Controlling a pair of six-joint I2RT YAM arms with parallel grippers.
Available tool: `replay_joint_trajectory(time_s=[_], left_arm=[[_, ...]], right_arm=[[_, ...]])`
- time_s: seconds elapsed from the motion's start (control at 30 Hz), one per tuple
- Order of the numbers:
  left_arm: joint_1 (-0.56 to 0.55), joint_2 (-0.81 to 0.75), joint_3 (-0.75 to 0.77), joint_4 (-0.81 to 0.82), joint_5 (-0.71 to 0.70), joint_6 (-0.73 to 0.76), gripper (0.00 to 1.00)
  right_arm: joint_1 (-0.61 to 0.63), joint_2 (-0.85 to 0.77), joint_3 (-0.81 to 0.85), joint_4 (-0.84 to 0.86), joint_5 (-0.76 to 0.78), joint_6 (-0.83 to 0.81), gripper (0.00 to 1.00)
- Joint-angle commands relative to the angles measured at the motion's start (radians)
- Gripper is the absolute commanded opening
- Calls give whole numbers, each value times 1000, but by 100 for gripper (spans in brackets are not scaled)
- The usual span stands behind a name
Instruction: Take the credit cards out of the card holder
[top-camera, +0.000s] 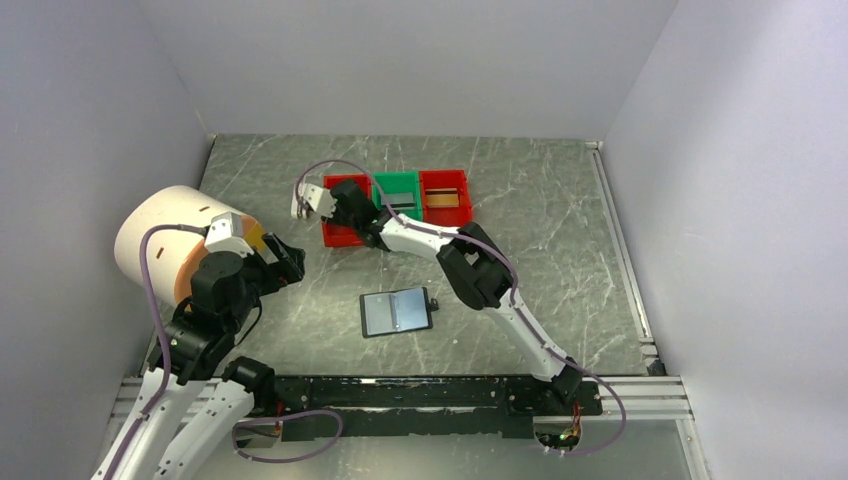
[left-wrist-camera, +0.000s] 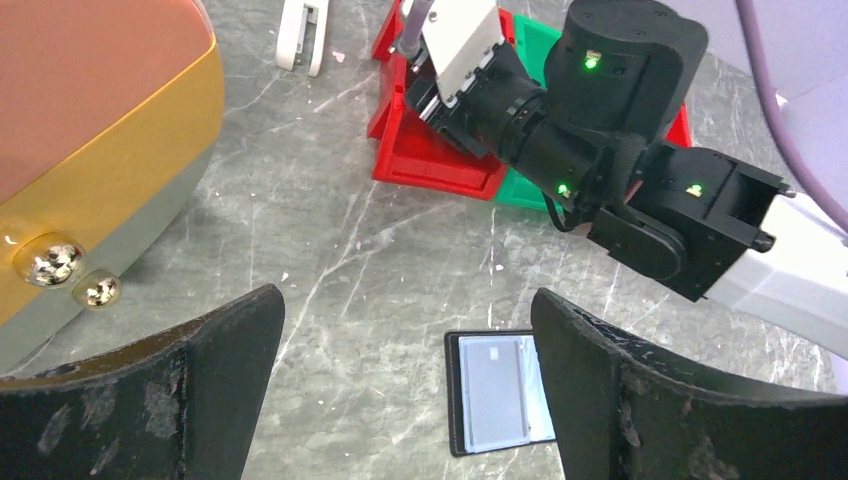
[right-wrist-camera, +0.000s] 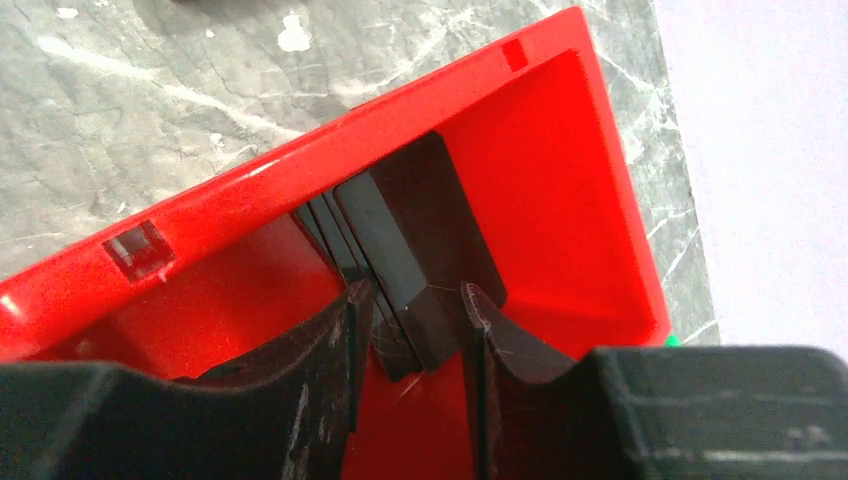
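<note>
Starting on the left, the left fingers (left-wrist-camera: 235, 345) stand spread wide and hold nothing. Only their dark, scuffed inner faces show in the left wrist view, the rest cut off by the frame's lower edge. Just beside them is a white drum (top-camera: 160, 235) with an orange-gold end, which fills that view's left corner and is largely cropped.

Nearer the arm bases, the card holder (top-camera: 397, 311) lies flat and open with its bluish-grey pockets facing up. In the left wrist view one of its sides is hidden behind a finger. Whether a card sits in the pockets is hard to make out.

Beyond it the right arm reaches across to a red bin (right-wrist-camera: 560, 170) at the end of a row of three. The right fingers (right-wrist-camera: 335, 345) are inside it and partly apart. The lower ends of the dark credit cards (right-wrist-camera: 420, 230) sit between them, with the cards leaning against the bin wall. Whether either finger actually presses the cards cannot be told — the contact is lost in shadow.

From above, the arm covers most of that bin. The green bin (top-camera: 397, 185) next to it shows a dark strip and the other red bin (top-camera: 445, 183) a tan one — both too small to identify. A white clip (top-camera: 300, 200) lies beside the row.
</note>
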Motion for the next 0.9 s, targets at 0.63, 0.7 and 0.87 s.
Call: replay_joint_trajectory(time_s=[0.63, 0.7, 0.87], left_arm=[[7, 30, -2, 4, 12, 9, 98], [7, 35, -2, 3, 13, 9, 98], [7, 42, -3, 2, 9, 8, 98]], right_arm=[[-13, -736, -650, 169, 112, 870, 76], [-16, -789, -671, 21, 71, 985, 77], [7, -902, -843, -100, -55, 1193, 71]])
